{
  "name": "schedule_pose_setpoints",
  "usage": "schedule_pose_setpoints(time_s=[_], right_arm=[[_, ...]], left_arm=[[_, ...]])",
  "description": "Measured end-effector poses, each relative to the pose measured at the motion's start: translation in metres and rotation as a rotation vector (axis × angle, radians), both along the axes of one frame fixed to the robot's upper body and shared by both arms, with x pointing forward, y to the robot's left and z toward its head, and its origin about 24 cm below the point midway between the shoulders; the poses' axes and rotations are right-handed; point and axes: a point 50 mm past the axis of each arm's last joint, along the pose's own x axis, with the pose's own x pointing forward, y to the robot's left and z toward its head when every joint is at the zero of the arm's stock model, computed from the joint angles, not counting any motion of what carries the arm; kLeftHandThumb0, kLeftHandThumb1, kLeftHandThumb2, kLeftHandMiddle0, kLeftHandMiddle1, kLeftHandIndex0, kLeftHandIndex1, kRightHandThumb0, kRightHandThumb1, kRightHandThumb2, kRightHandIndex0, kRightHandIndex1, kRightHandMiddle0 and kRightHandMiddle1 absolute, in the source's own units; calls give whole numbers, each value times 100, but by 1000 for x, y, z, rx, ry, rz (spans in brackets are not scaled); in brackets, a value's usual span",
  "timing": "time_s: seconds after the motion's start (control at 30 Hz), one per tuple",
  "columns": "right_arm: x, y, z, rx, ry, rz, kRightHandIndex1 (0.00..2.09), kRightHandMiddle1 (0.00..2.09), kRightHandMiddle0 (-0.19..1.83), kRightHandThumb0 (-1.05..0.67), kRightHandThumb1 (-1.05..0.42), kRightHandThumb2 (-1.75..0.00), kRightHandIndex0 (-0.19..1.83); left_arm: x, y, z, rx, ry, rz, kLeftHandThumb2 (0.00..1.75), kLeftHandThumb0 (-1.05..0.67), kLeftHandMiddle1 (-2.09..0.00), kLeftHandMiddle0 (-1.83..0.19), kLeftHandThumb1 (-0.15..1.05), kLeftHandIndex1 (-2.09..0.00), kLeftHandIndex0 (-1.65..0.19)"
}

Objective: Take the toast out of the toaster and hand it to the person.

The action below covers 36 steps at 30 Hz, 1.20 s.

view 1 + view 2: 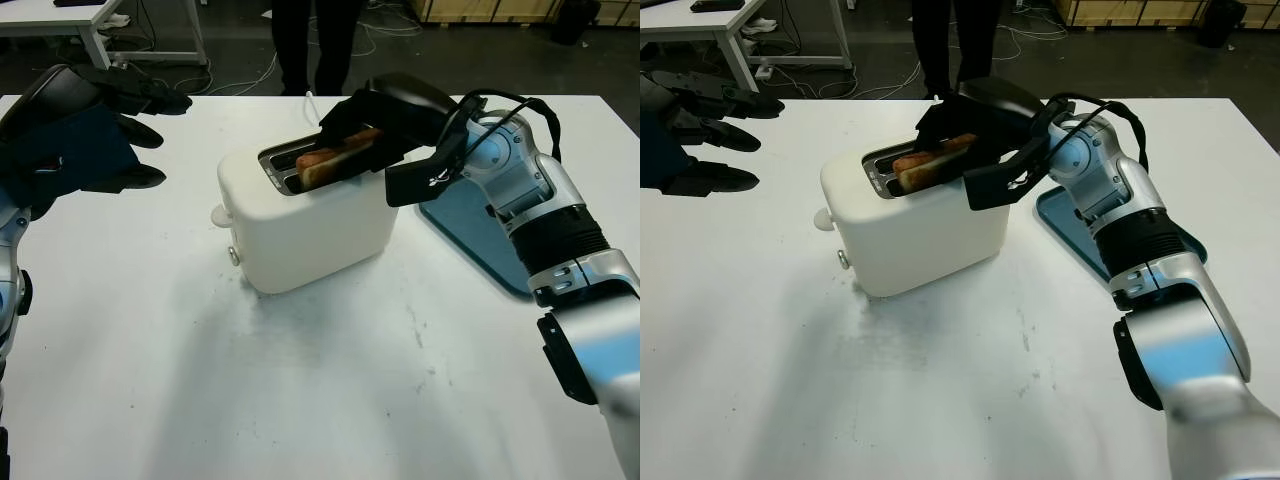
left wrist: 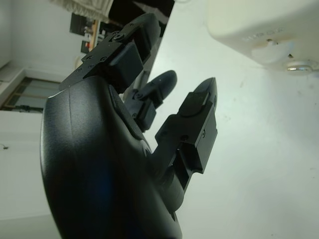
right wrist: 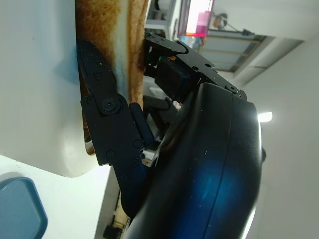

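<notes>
Tabletop (image 1: pixel 300 400): white, bare at 6 o'clock; a blue tray (image 1: pixel 470 235) is seen at 3 o'clock.
Left robot hand (image 1: pixel 100 130): held open at 9 o'clock, nothing gripped.
Toaster (image 1: pixel 310 225): white, set at centre.
Toast (image 1: pixel 335 160): browned, crust darker, standing half out of the slot.
Right robot hand (image 1: pixel 385 120): fingers closing on the toast's raised end.
Handling: judged light, stiff, crumbly; best pinched across the flat faces.
Person (image 1: pixel 310 40): dark legs seen at 12 o'clock.
</notes>
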Motion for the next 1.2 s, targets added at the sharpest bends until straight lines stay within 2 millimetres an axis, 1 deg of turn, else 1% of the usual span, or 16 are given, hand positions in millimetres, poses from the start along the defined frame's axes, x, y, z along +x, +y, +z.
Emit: schedule_pose_setpoints(time_s=[0.07, 0.17, 0.23, 0.3, 0.43, 0.53, 0.67, 0.73, 0.8, 0.9, 1.0, 1.07, 1.1, 1.13, 1.17, 1.2], right_arm=[[0, 0, -3, -3, -19, -13, 174, 173, 92, -42, -75, 0, 117], [0, 1, -5, -1, -60, -22, 174, 174, 102, -36, -77, -1, 129], [-1, 2, -5, -5, -85, -24, 175, 174, 108, -30, -78, -2, 133], [-1, 2, -4, 1, -93, -27, 175, 175, 110, -22, -78, -2, 132], [1, -4, 1, 57, -104, -37, 175, 175, 99, -11, -79, -5, 120], [5, -16, 16, 163, -109, -68, 175, 175, 86, -11, -80, -11, 108], [11, -31, 51, 330, -131, -110, 175, 175, 76, -10, -79, -13, 99], [14, -40, 68, 413, -141, -125, 175, 175, 76, -20, -80, -13, 99], [16, -52, 81, 475, -148, -149, 175, 175, 79, -25, -79, -13, 101], [18, -73, 92, 536, -160, -202, 175, 175, 83, -28, -77, -12, 103], [21, -92, 98, 632, -168, -277, 175, 175, 88, -32, -74, -12, 108], [22, -101, 102, 676, -192, -329, 175, 175, 91, -33, -73, -14, 112], [23, -106, 102, 694, -207, -361, 175, 175, 91, -31, -68, -26, 112], [24, -109, 101, 709, -217, -394, 175, 175, 90, -27, -55, -52, 111], [25, -112, 99, 721, -223, -426, 175, 175, 88, -22, -49, -63, 109], [28, -116, 95, 739, -214, -466, 175, 175, 87, -19, -48, -66, 107]], left_arm=[[0, 0, 0, 1, -2, -2, 0, 23, -55, -64, 77, -1, -75], [0, 0, 0, 1, -1, -2, 1, 23, -54, -63, 78, -1, -75], [0, 0, 0, 1, -1, -1, 0, 22, -54, -63, 78, -1, -75], [0, 0, 0, 1, -1, -2, 0, 22, -54, -63, 77, -1, -75], [0, 0, 0, 1, -1, -1, 0, 22, -54, -63, 78, -1, -74], [0, 0, 0, 2, 0, -1, 0, 21, -53, -64, 77, -1, -75], [0, 0, 0, 1, 2, 2, 0, 23, -52, -63, 78, 0, -74], [0, 0, 0, 1, 2, 3, 0, 23, -52, -63, 78, 0, -74], [0, 0, 0, 1, 2, 3, 0, 23, -52, -63, 78, 0, -74], [0, 0, -1, 1, 3, 3, 0, 24, -52, -63, 78, -1, -74], [0, 0, -1, 1, 5, 3, 0, 23, -52, -64, 78, -1, -75], [1, 1, -1, 1, 5, 2, 0, 22, -52, -64, 78, -1, -75], [1, 1, -1, 1, 5, 1, 0, 21, -52, -64, 78, -1, -75], [1, 1, -1, 1, 6, 1, 0, 21, -52, -64, 78, -1, -75], [1, 1, -2, 0, 6, 2, 0, 20, -52, -64, 78, -1, -74], [1, 1, -2, 1, 6, 1, 0, 21, -52, -63, 78, -1, -74]])
